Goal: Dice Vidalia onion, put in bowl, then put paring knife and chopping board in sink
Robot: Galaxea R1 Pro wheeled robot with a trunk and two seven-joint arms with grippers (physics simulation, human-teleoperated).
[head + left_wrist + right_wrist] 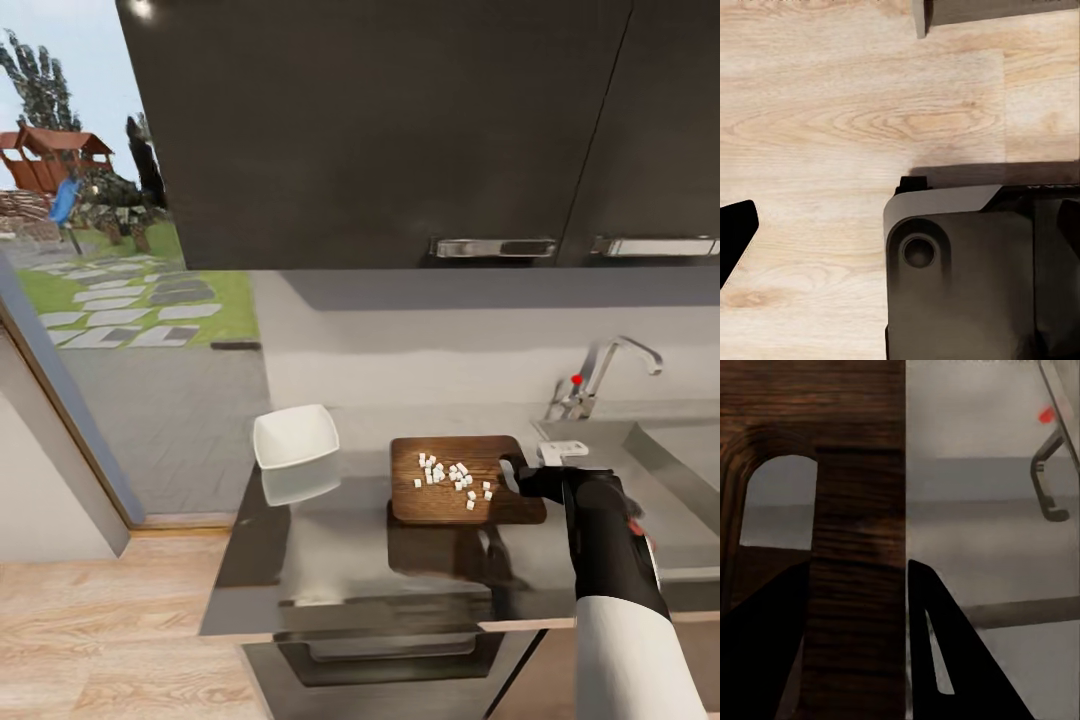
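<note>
With the diced onion still sitting on the board, the step in hand looks like getting the pieces into the shallow white squarish bowl (295, 436), which stands on the long grey reflective bench (350, 560) well to the left of the board, near the bench's left end, apart from everything. Dark brown wooden chopping board with slot handle (455, 482) is held level above mid-bench, just left of the stainless-steel sink (680, 450). Small white onion cubes (452, 477) are scattered over the board's middle, none in the bowl. Right gripper (522, 478) is at the board's sink-side end; in the right wrist view its two dark fingers (945, 660) straddle the wood strip (859, 585) between the handle slot and the board's edge, closed down onto it as far as I can judge. To do it well: keep the board near level while carrying, tilt only once over the bowl so the cubes don't spill. Right arm (610, 560) reaches forward from the near bench edge, forearm roughly level, wrist pointed at the board. Curved chrome faucet with red dot (600, 375) stands behind the sink. Left gripper: a dark bit (735, 240) shows over the light wood floor (832, 112); can't tell its opening. Paring knife not spotted.
</note>
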